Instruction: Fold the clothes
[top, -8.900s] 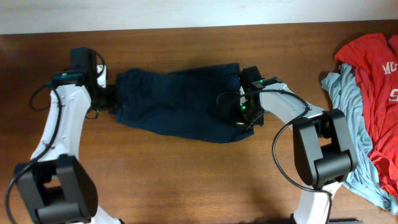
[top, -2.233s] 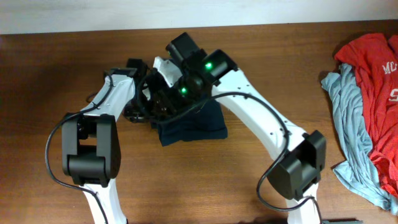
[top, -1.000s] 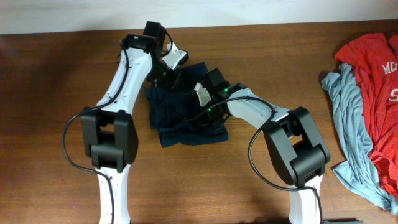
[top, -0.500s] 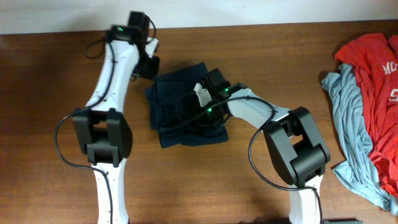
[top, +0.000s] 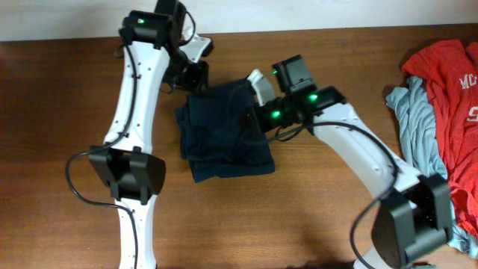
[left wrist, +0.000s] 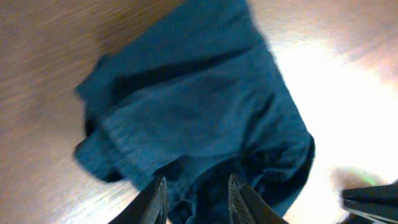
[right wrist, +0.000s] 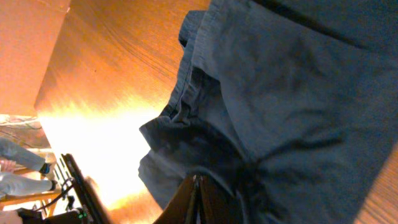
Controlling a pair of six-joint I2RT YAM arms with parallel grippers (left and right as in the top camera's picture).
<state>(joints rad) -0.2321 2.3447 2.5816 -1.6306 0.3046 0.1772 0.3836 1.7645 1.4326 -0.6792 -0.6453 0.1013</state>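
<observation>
Right gripper [right wrist: 197,194] raised off folded navy garment [top: 224,138], frame centre, fingers closed | left gripper [left wrist: 196,200] upper left, fingers parted, empty

Overhead evenly lit; left wrist blurred, glare whitens the table [left wrist: 348,93].

The table [top: 60,149] lies bare left of the navy garment [top: 220,138] and on its near side. The left arm [top: 136,90] stands over its far-left corner; the right arm [top: 358,146] slants in from the right. A red tee [top: 448,82] and a grey-blue garment [top: 418,127] fill the right edge.
</observation>
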